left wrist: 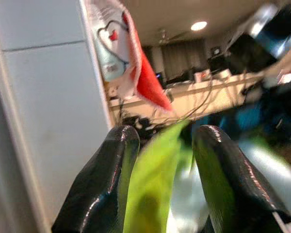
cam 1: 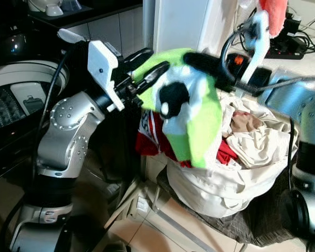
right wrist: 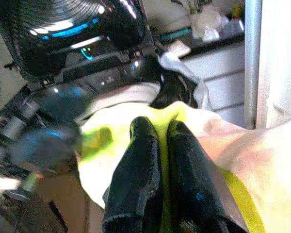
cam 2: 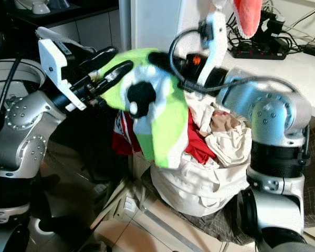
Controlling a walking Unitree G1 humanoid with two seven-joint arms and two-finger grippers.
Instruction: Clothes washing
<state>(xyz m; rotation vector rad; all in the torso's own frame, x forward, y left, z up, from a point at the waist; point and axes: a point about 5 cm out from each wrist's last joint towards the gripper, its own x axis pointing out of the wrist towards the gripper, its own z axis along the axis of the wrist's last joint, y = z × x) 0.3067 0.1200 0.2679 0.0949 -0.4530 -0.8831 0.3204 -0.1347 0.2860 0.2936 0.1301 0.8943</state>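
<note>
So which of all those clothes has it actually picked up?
The lime-green garment, held up by the right end effector. The red and cream clothes lie in the basket.

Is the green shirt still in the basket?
Out. The green shirt hangs above the laundry basket, pinched by the right gripper.
</note>
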